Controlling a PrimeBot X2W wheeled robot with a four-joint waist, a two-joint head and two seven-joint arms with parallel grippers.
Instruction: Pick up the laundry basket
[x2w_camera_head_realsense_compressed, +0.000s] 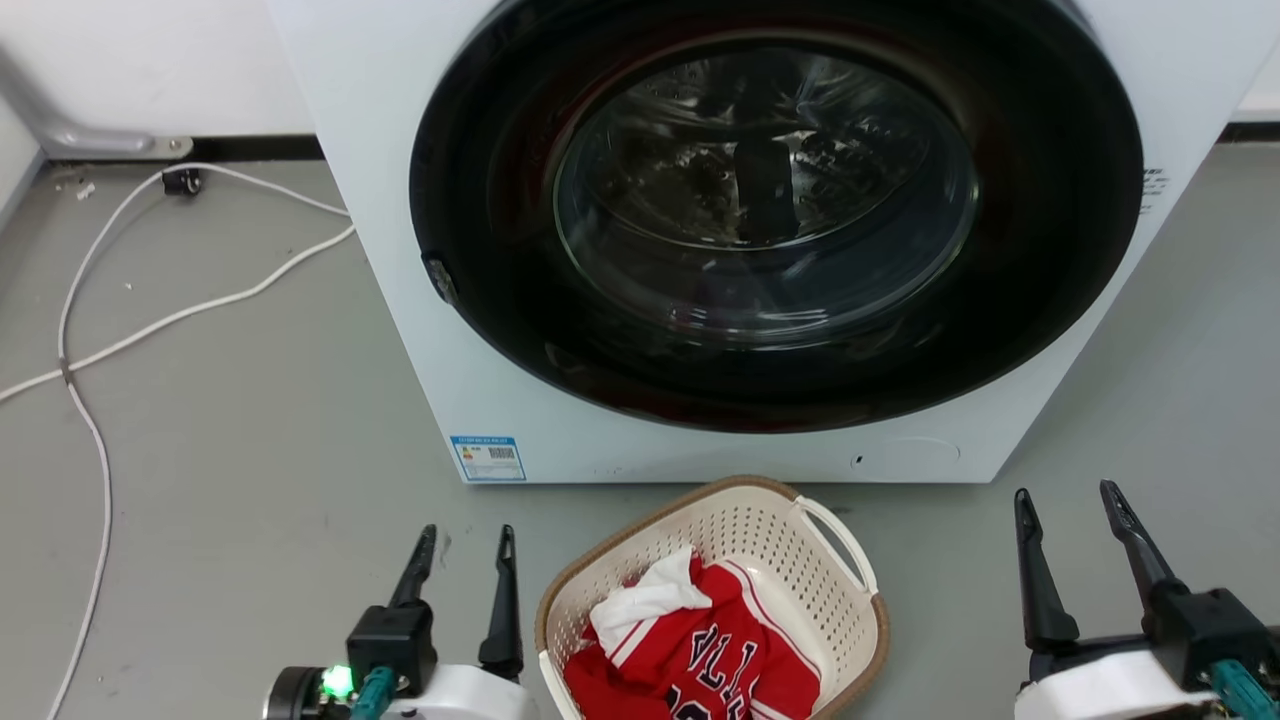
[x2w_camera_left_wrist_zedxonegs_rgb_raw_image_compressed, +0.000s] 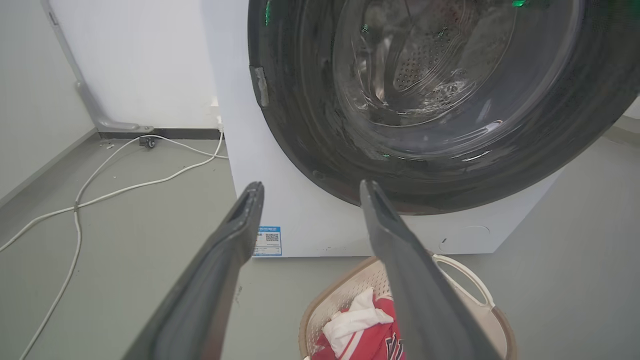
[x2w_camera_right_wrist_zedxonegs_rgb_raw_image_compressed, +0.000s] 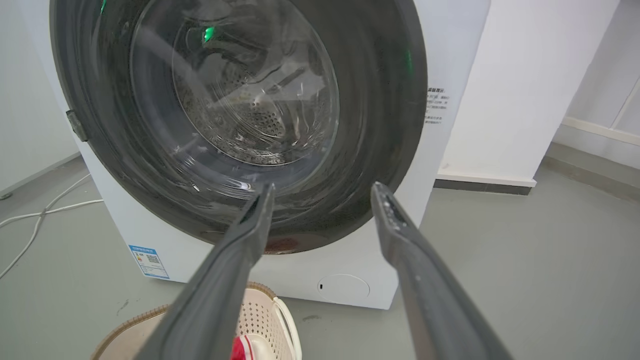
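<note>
While we hold our left gripper (x2w_camera_head_realsense_compressed: 468, 535) low at the near left, its two dark fingers stand apart with nothing between them, tips pointing toward the washing machine (x2w_camera_head_realsense_compressed: 440, 330). Our right gripper (x2w_camera_head_realsense_compressed: 1065, 495) hangs at the near right in the same way, its fingers spread and empty. Between the two, on the grey floor (x2w_camera_head_realsense_compressed: 250, 450), sits the laundry basket (x2w_camera_head_realsense_compressed: 745, 530), cream-white and full of small holes, with a brown woven-look rim. It lies closer to our left gripper, whose inner finger is just beside the basket's left rim but not touching it; our right gripper is well apart from it, with bare floor between. A white loop handle (x2w_camera_head_realsense_compressed: 842, 545) stands out on the basket's right side. Inside the basket lie a red jersey (x2w_camera_head_realsense_compressed: 720, 650) with white trim and lettering and a crumpled white cloth (x2w_camera_head_realsense_compressed: 645, 600) on top of it. The basket's far end is just in front of the machine, below its round dark door (x2w_camera_head_realsense_compressed: 1050, 200), and we see the metal drum through the glass. A blue and white sticker (x2w_camera_head_realsense_compressed: 487, 458) marks the machine's lower left corner. Left of the machine, a white cable (x2w_camera_head_realsense_compressed: 200, 310) runs across the floor toward the wall.
</note>
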